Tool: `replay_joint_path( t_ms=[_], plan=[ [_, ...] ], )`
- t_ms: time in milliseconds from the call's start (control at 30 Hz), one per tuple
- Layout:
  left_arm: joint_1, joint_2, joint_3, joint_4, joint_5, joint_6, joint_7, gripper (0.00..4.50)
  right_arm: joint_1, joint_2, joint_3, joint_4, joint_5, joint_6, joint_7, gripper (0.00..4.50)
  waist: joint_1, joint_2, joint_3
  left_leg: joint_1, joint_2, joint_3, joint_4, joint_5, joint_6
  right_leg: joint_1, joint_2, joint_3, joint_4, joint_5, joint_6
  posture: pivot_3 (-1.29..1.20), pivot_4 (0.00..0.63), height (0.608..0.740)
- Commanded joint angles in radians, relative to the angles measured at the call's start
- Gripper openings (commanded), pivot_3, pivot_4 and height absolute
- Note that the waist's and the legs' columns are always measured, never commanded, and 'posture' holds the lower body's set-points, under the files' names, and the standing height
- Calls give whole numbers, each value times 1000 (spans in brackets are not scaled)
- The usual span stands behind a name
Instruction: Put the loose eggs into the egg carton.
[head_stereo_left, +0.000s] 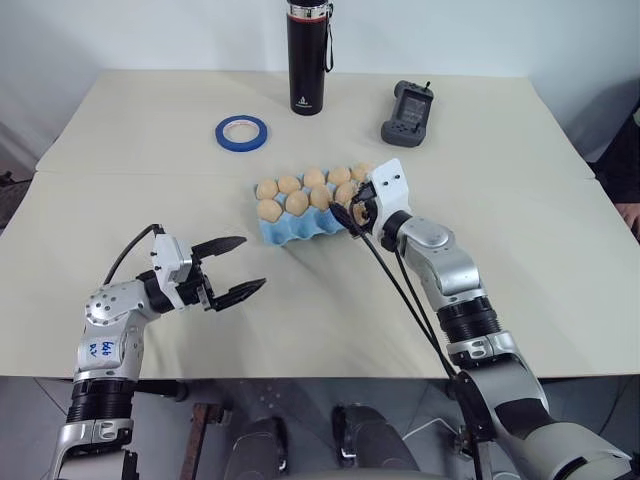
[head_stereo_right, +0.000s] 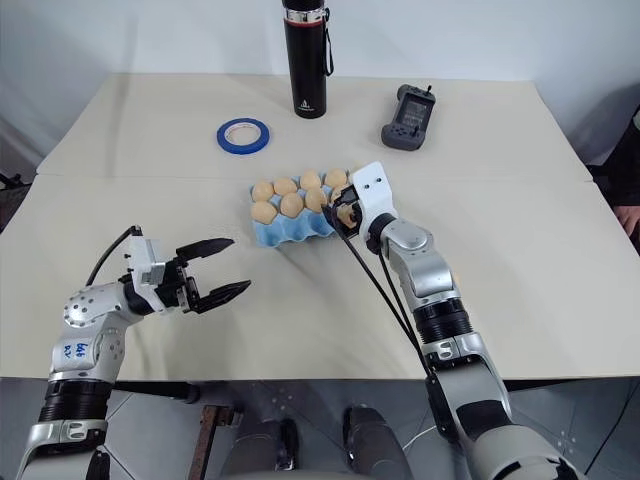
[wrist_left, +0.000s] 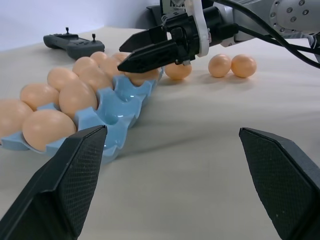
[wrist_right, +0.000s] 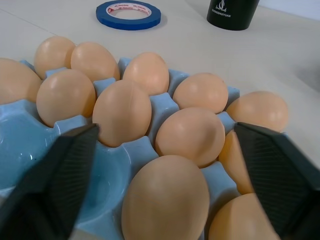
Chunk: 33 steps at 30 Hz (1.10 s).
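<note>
The left gripper (head_stereo_left: 240, 268) hovers with fingers spread wide and empty; the egg carton (head_stereo_left: 300, 226) sits at its one o'clock, apart. The right gripper (wrist_left: 131, 52), jaws parted, hangs over the carton's right end, among the eggs (wrist_right: 121, 112).

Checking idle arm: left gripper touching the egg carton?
Apart. Left eye view shows bare table between the open left gripper and the egg carton.

Smooth matt eggs (wrist_right: 121, 112) sit in a glossy moulded egg carton (wrist_right: 162, 107); table (head_stereo_left: 150, 200) matt.
</note>
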<state>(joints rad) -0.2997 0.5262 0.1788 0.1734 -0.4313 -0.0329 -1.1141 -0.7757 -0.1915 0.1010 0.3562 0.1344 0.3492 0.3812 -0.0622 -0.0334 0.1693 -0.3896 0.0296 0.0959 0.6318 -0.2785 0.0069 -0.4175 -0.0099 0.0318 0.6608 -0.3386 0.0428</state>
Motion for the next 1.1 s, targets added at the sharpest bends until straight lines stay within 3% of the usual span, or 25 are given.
replay_joint_path(
  t_ms=[33,267,400,633,867,1100],
  plan=[
    [-15,8,8,-4,-15,-8,0,4500,-10,-13,-26,-71,2,-7,10,4472,0,0,0,0,0,0,0,0,0,0,0,0,0,0,0,0,150,740],
    [-29,7,2,8,-14,-9,-7,4500,100,-108,-69,-333,65,101,87,4472,8,0,0,0,0,-1,-1,0,0,0,0,-1,0,0,0,0,150,740],
    [-38,6,-2,26,-12,-14,-15,4500,275,-229,-146,-582,139,179,153,4472,13,0,0,-1,0,-1,-1,-1,0,0,0,-2,-1,0,0,0,150,740],
    [-51,-1,-7,58,-8,-24,-27,4500,544,-357,-339,-816,262,268,197,4472,10,0,0,2,0,-1,0,-1,1,4,0,-1,-5,0,0,0,150,740],
    [-78,-4,-17,113,-4,-45,-45,4500,869,-434,-534,-891,336,217,305,4472,13,0,0,6,-1,-1,0,1,0,7,1,0,-4,0,0,0,150,740],
    [-92,-6,-26,140,-6,-60,-66,4500,1008,-403,-582,-874,346,165,303,4472,6,0,0,7,-1,0,3,2,0,9,1,2,-3,1,0,0,150,740]
  ],
)
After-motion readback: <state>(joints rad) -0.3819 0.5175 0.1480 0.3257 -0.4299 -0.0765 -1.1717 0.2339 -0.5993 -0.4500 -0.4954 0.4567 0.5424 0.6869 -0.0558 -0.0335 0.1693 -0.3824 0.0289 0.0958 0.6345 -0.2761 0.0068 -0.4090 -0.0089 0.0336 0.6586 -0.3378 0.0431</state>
